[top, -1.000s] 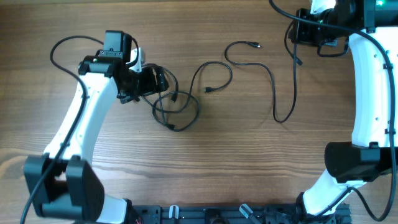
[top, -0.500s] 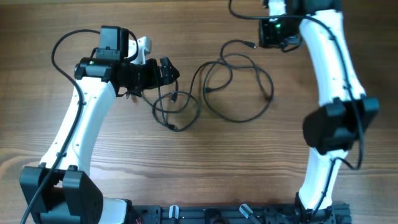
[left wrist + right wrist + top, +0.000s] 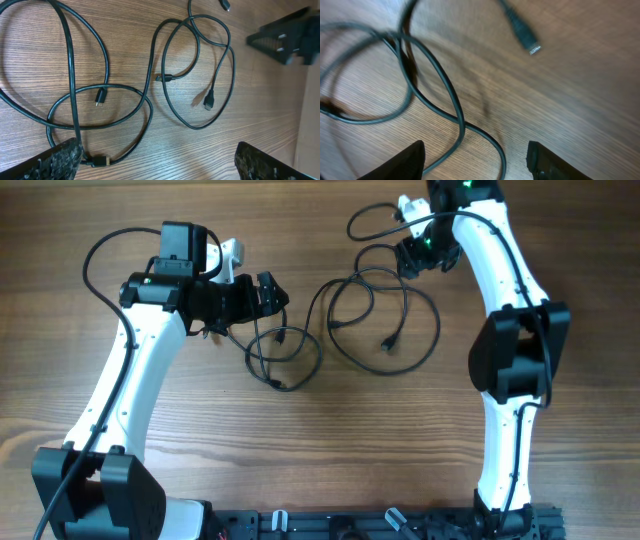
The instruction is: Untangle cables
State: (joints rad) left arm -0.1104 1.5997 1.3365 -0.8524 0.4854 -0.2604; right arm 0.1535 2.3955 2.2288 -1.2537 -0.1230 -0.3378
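Several thin black cables lie looped on the wooden table. One tangle (image 3: 285,355) sits just below my left gripper (image 3: 265,295), which is wide open and holds nothing. In the left wrist view its fingers (image 3: 55,160) frame bare wood beside a gold-tipped plug (image 3: 102,161). A bigger loop (image 3: 400,330) with a loose plug (image 3: 385,343) lies to the right. My right gripper (image 3: 410,252) hovers over that loop's top, open. In the right wrist view a cable (image 3: 492,142) lies on the table between its fingers (image 3: 405,162), ungripped, and a plug (image 3: 525,37) lies beyond.
The left arm's own thicker wire (image 3: 110,255) arcs out over the table at upper left. The right arm (image 3: 515,350) stretches down the right side. A dark rail (image 3: 350,525) runs along the front edge.
My right arm swung left from the far right corner to the loop's top and its jaws went from shut to open. The cable it dragged now lies in a loop. The left arm shifted slightly.
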